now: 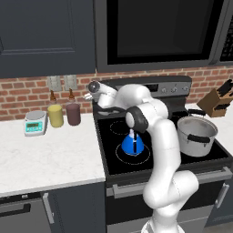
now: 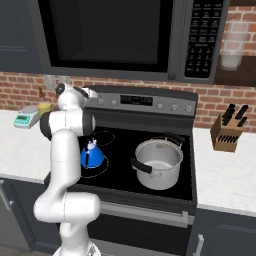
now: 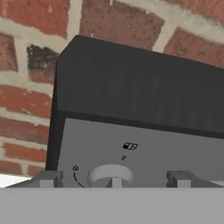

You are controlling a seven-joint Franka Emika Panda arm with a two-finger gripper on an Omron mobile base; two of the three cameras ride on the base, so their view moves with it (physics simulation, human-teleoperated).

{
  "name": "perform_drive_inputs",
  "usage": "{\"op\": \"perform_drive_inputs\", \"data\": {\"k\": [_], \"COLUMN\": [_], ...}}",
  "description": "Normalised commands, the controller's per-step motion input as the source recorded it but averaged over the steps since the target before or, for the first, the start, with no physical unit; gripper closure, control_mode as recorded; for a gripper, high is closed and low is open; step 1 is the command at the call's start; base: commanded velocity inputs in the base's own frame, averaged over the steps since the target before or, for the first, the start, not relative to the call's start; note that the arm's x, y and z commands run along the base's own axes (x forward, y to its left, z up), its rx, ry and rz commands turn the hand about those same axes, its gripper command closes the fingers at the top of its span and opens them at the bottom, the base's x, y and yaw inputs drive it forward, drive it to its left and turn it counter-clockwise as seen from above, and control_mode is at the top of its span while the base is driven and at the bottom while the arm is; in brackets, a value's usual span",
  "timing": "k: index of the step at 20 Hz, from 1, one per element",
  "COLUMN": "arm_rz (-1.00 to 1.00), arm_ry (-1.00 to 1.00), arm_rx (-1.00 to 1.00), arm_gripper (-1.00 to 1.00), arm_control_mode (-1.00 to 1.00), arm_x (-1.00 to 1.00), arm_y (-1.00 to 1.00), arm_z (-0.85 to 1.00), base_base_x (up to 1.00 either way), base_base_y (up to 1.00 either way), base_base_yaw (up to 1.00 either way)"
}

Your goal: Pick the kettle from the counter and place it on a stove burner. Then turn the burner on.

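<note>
Against the red brick wall (image 1: 27, 91), a glossy black glass stove (image 1: 113, 159) is flanked by the white marble-look counter (image 1: 45, 159). A silver pot (image 2: 156, 162) with black handles is seen on the right burners; its inside appears bare. The blue cone-shaped kettle (image 1: 132, 144) stands within the white-ringed stove burner (image 1: 122, 157). In the hand view alone a round grey knob (image 3: 110, 176) is framed between the spread fingertips of the gripper (image 3: 114, 178).

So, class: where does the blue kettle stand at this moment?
The kettle stands on the black stove top inside the front left burner ring, left of the silver pot in both base views.
</note>
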Motion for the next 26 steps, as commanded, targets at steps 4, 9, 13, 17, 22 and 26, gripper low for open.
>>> {"op": "perform_drive_inputs", "data": {"k": [4,9,13,17,22,26], "arm_rz": [0.00,0.00,0.00,0.00,-0.04,-0.05], "arm_ry": [-0.02,0.00,0.00,0.00,0.00,0.00], "arm_rx": [0.00,-0.02,0.00,0.00,0.00,0.00], "arm_gripper": [-1.00,-1.00,-1.00,-1.00,-1.00,-1.00], "arm_control_mode": [-1.00,-1.00,-1.00,-1.00,-1.00,-1.00], "arm_x": [0.00,0.00,0.00,0.08,0.23,0.19], "arm_y": [-0.14,0.00,0.00,0.00,0.08,0.11], "arm_z": [0.00,-0.15,-0.07,0.00,0.00,0.00], "base_base_x": [0.00,0.00,0.00,0.00,0.00,0.00], "base_base_y": [0.00,0.00,0.00,0.00,0.00,0.00], "base_base_yaw": [0.00,0.00,0.00,0.00,0.00,0.00]}}
